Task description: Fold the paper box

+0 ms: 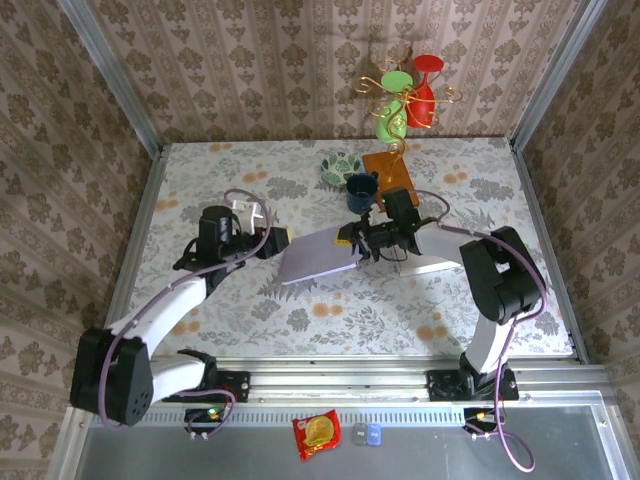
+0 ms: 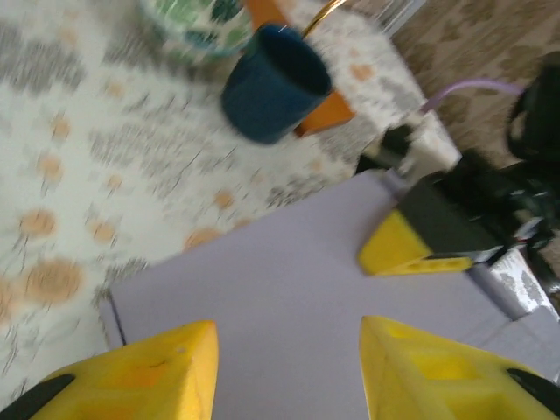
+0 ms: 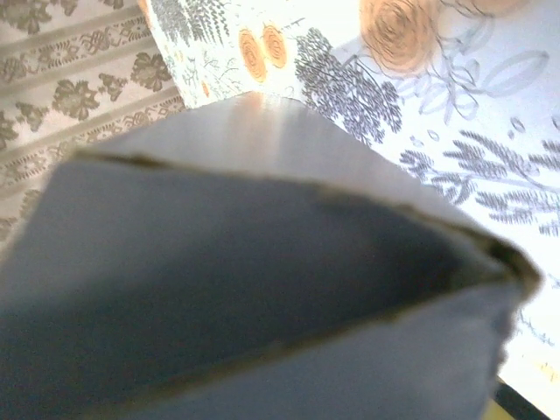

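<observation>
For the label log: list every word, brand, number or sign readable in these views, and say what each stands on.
No text can be read here.
On the red snack packet, lying on the metal ledge by the arm bases: a yellow design, any lettering too small to read.
On the paper box: nothing, plain lilac faces.
On the blue mug: no mark visible.

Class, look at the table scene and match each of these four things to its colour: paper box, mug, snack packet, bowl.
Things:
1. paper box
2. mug
3. snack packet
4. bowl

Colours:
A. red
B. green and white
C. lavender
D. dark blue

Pairs: 1-C, 2-D, 3-A, 4-B
</observation>
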